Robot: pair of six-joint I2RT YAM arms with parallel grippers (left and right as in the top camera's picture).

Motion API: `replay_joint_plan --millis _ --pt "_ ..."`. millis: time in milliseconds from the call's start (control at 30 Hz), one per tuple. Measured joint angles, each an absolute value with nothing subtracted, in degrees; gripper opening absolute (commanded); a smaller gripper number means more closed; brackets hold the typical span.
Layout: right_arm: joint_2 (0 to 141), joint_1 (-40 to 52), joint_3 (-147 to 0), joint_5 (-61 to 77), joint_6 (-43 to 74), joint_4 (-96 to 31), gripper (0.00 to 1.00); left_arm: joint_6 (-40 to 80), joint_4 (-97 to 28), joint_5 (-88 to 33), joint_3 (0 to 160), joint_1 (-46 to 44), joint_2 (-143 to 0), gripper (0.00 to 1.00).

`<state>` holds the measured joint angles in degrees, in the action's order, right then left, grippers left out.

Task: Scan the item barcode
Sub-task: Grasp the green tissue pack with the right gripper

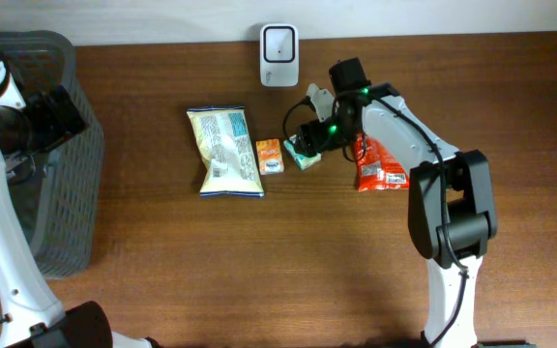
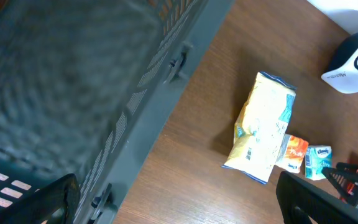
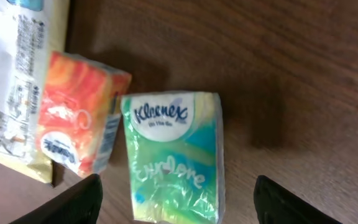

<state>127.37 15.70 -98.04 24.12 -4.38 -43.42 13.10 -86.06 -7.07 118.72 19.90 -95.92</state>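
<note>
Right wrist: Kleenex pack (image 3: 173,155) lies flat on the worktop (image 3: 303,74), logo up, directly between the right jaws. Those jaws are parted, one finger on each side, with a gap showing on both sides. No contact, nothing gripped. Orange pack (image 3: 79,118) touches the Kleenex pack's edge, just ahead of one finger. Chips bag (image 3: 11,74) sits further out on that side.

Overhead: scanner (image 1: 278,43) stands beyond the right jaws, near but apart. Red pack (image 1: 379,166) is behind them, partly under the arm. Left jaws are spread wide and empty by the basket (image 2: 160,81), well apart from the items.

Step in hand, my read: grasp the Kleenex pack for the scan. Notes:
- The finger on the orange-pack side has little room. Keep it clear of that pack's corner or it'll drag the neighbour along.
- Centre the jaws on the pack before closing so both fingers meet it together, else it skids.
- Soft film over tissue will likely compress. Squeeze lightly, since a hard clamp could crumple the film and wrinkle the code.
- Grip the side edges and leave the broad faces uncovered.
- No barcode visible on the top face. Probably underneath or on a side, can't tell. Expect a wrist roll to show that face to the scanner.
- Lift clear before moving across.
</note>
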Motion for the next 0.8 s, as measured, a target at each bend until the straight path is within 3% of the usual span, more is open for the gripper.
replay_joint_plan --millis 100,300,333,367,467,500,667,800 --pt "127.4 15.7 -96.4 24.2 -4.3 -41.5 0.6 13.1 -86.1 -7.0 118.7 19.9 -95.9 0.99" --pt "128.2 15.7 -96.2 24.3 -1.9 -38.6 0.57 13.1 -86.1 -7.0 118.7 19.9 -95.9 0.99" --pt "128.7 15.7 -96.2 24.3 -1.7 -38.4 0.52 13.1 -86.1 -7.0 118.7 19.9 -95.9 0.99" --pt "129.6 15.7 -96.2 24.8 -1.5 -38.0 0.36 13.1 -86.1 -7.1 118.7 19.9 -95.9 0.99" --pt "129.8 15.7 -96.2 25.2 -1.0 -37.6 0.08 13.1 -86.1 -7.1 118.7 19.9 -95.9 0.99" --pt "129.8 15.7 -96.2 25.4 -0.6 -37.5 0.04 13.1 -86.1 -7.1 118.7 19.9 -95.9 0.99" --pt "130.0 15.7 -98.4 25.6 0.7 -41.9 0.04 13.1 -86.1 -7.1 118.7 19.9 -95.9 0.99" --pt "131.5 16.3 -111.7 13.9 1.0 -55.2 0.04 13.1 -86.1 -7.1 118.7 19.9 -95.9 0.99"
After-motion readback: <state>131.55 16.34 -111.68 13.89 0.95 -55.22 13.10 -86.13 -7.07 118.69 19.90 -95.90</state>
